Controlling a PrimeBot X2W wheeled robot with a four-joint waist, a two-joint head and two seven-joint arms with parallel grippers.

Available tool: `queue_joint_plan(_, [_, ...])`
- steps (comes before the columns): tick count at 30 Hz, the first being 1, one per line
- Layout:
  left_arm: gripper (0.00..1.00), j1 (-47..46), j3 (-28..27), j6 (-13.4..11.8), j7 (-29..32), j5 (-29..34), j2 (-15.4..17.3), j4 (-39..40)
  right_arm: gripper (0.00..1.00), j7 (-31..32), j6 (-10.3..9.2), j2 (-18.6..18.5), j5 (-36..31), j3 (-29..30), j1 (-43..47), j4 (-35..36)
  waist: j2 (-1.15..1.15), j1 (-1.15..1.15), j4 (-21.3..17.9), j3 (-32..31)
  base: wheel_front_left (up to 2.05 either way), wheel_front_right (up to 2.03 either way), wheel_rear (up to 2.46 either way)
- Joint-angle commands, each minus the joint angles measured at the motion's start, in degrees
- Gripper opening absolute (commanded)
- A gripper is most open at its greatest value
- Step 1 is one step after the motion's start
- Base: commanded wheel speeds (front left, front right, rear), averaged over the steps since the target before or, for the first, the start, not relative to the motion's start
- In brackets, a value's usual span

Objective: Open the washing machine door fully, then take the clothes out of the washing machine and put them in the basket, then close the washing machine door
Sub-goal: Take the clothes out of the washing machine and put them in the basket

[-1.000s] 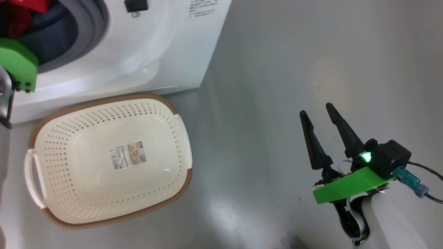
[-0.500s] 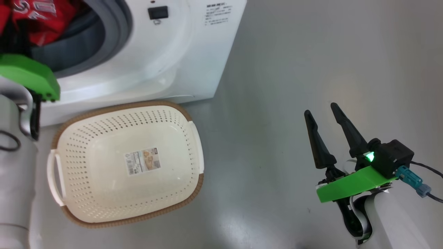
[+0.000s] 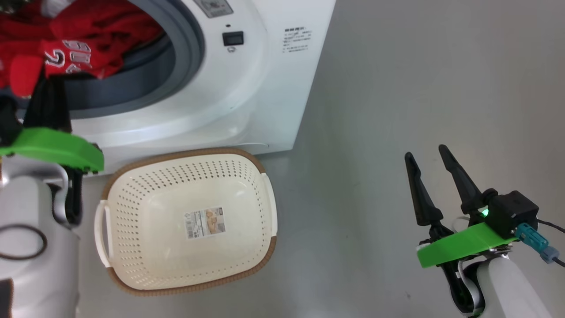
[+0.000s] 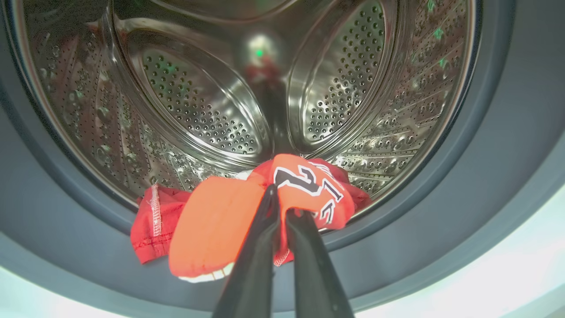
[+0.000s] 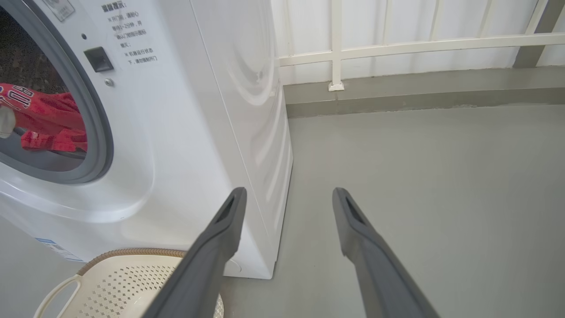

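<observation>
My left claw [image 4: 282, 201] pinches bright red lettered clothes [image 4: 212, 234] in white washing machine [image 3: 265, 88] — cream perforated basket [image 3: 145, 194] at 6 o'clock empty, right claw [image 3: 425, 151] spread; door not yet closed.

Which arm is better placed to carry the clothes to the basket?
Left: the left gripper is shut on the bright red fabric garment; the right gripper hangs open over the grey floor.

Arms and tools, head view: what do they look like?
Left tool and right tool: each has two long, tapered dark fingers on a bright green plate. The right one carries a black camera block with a green LED and a teal connector on a dark cable. Forearms are pale grey-white; the left has a thin black cable loop.
</observation>
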State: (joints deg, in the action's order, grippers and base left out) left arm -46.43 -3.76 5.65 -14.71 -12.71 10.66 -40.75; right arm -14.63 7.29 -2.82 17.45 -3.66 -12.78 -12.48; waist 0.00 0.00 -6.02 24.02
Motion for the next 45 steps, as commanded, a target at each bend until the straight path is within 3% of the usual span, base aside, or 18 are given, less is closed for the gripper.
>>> queue_joint_plan(1, [0.00, 1.99, -2.19, 0.41, -0.29, -0.25, 1.85, 2.73, 1.00, -0.37, 0.20, -0.06, -0.59, -0.64, 1.22, 1.19, 0.00, 0.00, 1.02, -1.47, 0.00, 0.00, 0.00])
queue_joint_plan(12, [0.00, 10.78, -6.91, 1.69, -0.29, 0.32, -2.72, 15.88, 1.00, -0.37, 0.20, -0.06, -1.67, 1.72, 3.83, 1.22, 0.00, 0.00, 2.89, -5.02, 0.00, 0.00, 0.00])
queue_joint_plan(30, [0.00, 20.43, -8.17, 1.83, -0.29, -2.49, -4.88, 40.34, 1.00, -0.37, 0.20, -0.06, -2.24, 2.86, 5.45, 1.67, 0.00, 0.00, 4.70, -6.42, 0.00, 0.00, 0.00])
queue_joint_plan(36, [0.00, 22.05, -7.11, 1.83, -0.29, -2.58, -5.27, 41.51, 1.00, -0.37, 0.20, -0.06, -2.34, 2.72, 5.07, 1.66, 0.00, 0.00, 4.85, -5.84, 0.00, 0.00, 0.00])
queue_joint_plan(45, [0.00, 25.32, -5.30, 1.83, -0.29, -2.76, -5.92, 35.84, 1.00, -0.37, 0.20, -0.06, -1.91, 1.94, 4.04, 1.92, 0.00, 0.00, 4.02, -3.59, 0.00, 0.00, 0.00])
